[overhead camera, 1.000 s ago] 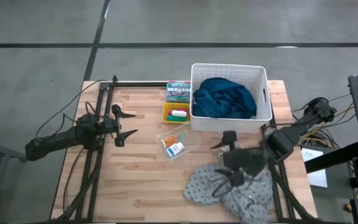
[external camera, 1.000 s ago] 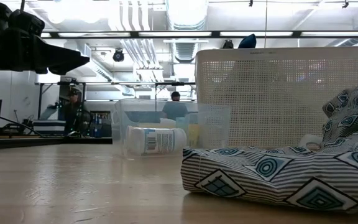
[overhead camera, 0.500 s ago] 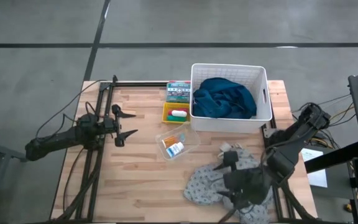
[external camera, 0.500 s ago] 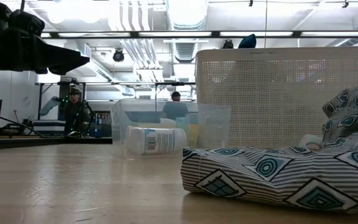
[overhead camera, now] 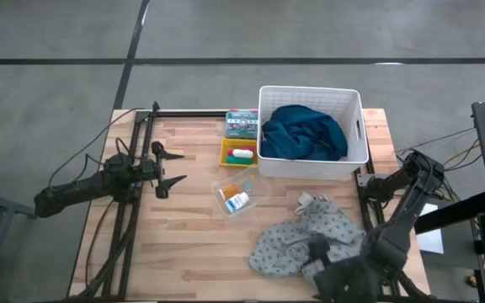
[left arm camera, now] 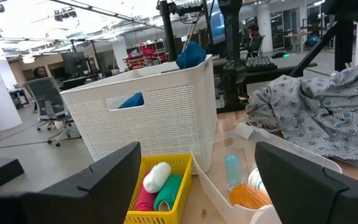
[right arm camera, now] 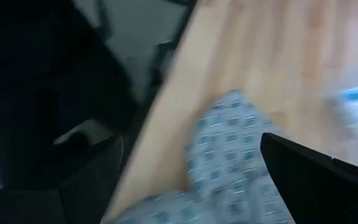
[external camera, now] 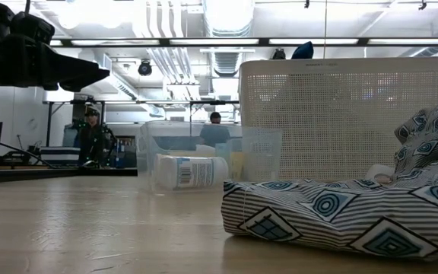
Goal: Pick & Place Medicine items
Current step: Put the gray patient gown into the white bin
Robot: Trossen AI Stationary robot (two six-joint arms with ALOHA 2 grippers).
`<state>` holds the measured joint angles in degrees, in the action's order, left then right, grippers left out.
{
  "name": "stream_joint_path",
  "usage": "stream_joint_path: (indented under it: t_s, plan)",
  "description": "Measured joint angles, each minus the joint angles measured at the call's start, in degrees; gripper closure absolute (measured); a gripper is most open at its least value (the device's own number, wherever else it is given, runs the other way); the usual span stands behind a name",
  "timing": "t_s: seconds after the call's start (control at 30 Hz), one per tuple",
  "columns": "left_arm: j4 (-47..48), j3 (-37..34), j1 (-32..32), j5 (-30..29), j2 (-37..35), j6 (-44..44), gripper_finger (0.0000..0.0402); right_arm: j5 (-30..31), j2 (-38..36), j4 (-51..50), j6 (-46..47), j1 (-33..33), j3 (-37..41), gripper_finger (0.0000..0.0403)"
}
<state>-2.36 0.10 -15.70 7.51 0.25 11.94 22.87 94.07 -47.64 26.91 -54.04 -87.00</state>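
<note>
Bottle [overhead camera: 238, 201] in clear tray [overhead camera: 257, 182], well apart from left tool [overhead camera: 172, 166].

table [overhead camera: 192, 244]: pale wood planks, matt, visible grain
basket [overhead camera: 356, 156]: white plastic, perforated mesh walls
blue cloth [overhead camera: 303, 133]: soft, crumpled fabric, matt
grey patterned cloth [overhead camera: 297, 244]: thin printed fabric, rumpled
clear tray [overhead camera: 259, 187]: transparent glossy plastic
yellow bin [left arm camera: 185, 190]: slotted plastic, bright
bottle [external camera: 191, 171]: smooth white plastic, paper label
left gripper [overhead camera: 173, 166]: dark matt fingers
</note>
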Motion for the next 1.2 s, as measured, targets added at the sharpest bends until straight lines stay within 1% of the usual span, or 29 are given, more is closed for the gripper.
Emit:
stream_joint_path:
  t_s: [0.1, 0.23, 0.37, 0.57, 0.97, 1.2]
  plan:
    - [0.02, 0.0, 0.0, 0.0, 0.0, 0.0, 0.0081, -5.0, 0.56, 0.36, 3.87, -2.01, -0.11, 0.0023]
    - [-0.01, 0.0, 0.0, 0.0, 0.0, 0.0, 0.0081, -8.31, 0.91, 0.72, 6.46, -4.75, -0.09, 0.0023]
    - [0.01, 0.0, 0.0, 0.0, 0.0, 0.0, 0.0081, -8.56, 0.95, 0.67, 6.42, -7.36, -0.09, 0.0023]
    - [0.0, 0.0, 0.0, 0.0, 0.0, 0.0, 0.0081, -8.98, 1.6, 0.92, 7.04, -9.56, -0.07, 0.0023]
    - [-0.01, 0.0, 0.01, -0.01, -0.02, 0.0, 0.0081, -9.24, 7.25, 0.69, 7.24, -9.86, 0.04, 0.0023]
    - [-0.01, 0.0, 0.0, -0.02, -0.02, 0.0, 0.0081, -8.8, 10.37, -3.62, 7.22, -9.71, 0.13, 0.0023]
